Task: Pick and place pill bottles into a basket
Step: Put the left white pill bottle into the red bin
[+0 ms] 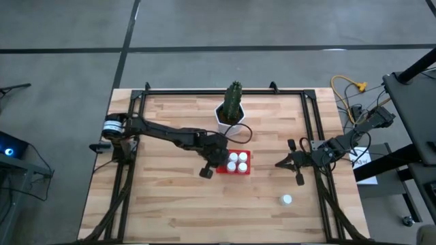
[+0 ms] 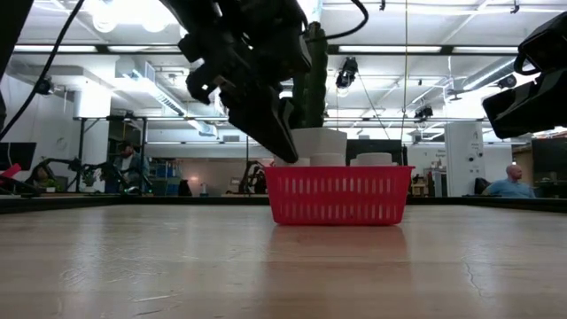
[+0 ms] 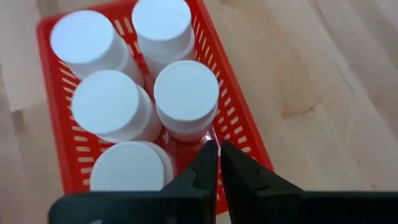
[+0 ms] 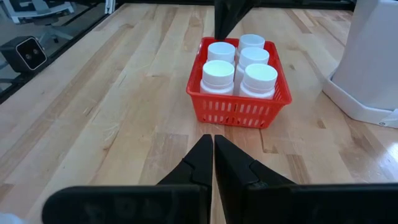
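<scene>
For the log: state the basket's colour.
Red, with slotted sides; the basket shows best in the right wrist view.

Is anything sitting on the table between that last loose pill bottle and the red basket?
Nothing visible: bare wood lies between the loose pill bottle and the basket. The right gripper waits beside that stretch, shut.

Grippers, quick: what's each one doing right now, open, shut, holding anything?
Left gripper: shut, empty, over the small red plastic basket.
Right gripper: shut, empty, off to the basket's right.
</scene>
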Robot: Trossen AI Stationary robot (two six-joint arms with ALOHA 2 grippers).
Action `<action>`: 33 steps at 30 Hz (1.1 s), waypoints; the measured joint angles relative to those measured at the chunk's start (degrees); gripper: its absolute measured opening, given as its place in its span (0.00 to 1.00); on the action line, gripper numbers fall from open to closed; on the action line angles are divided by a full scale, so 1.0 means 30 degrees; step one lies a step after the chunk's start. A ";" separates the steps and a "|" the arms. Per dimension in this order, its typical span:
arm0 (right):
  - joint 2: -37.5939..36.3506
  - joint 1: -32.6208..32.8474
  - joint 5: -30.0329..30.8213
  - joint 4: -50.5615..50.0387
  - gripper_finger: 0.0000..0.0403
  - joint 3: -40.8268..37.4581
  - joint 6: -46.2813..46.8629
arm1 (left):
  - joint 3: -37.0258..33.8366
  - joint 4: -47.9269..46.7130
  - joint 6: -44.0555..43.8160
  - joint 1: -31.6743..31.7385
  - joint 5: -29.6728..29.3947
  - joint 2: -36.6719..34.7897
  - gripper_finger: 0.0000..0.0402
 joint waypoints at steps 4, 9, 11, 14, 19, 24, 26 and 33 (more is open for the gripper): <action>0.0007 -0.0005 0.0000 0.0010 0.02 0.0000 0.0000 | 0.0000 0.0126 -0.0007 0.0003 -0.0094 0.0400 0.00; -0.0010 -0.0007 0.0000 0.0000 0.02 0.0000 0.0022 | 0.0015 0.0505 -0.0022 0.0003 -0.0120 0.0414 0.00; -0.0004 -0.0007 0.0000 0.0007 0.02 0.0000 0.0008 | 0.0015 0.0639 -0.0022 0.0003 -0.0117 0.0414 0.00; -0.0010 -0.0006 0.0000 0.0007 0.02 0.0000 0.0010 | 0.0022 0.0701 -0.0022 0.0003 -0.0115 0.0414 0.00; -0.0013 -0.0004 0.0000 0.0004 0.02 0.0000 0.0000 | 0.0022 0.0804 -0.0022 0.0003 -0.0115 0.0414 0.00; -0.0017 -0.0001 0.0015 0.0001 0.02 0.0000 0.0016 | 0.0022 0.1013 -0.0029 -0.0005 -0.0115 0.0414 0.00; -0.0017 -0.0004 0.0015 0.0001 0.02 0.0000 0.0019 | 0.0022 0.1037 -0.0029 -0.0012 -0.0115 0.0414 0.00; -0.0017 0.0000 0.0138 0.0007 0.02 0.0000 -0.0007 | 0.0022 0.1095 -0.0136 -0.0008 -0.0115 0.0414 0.00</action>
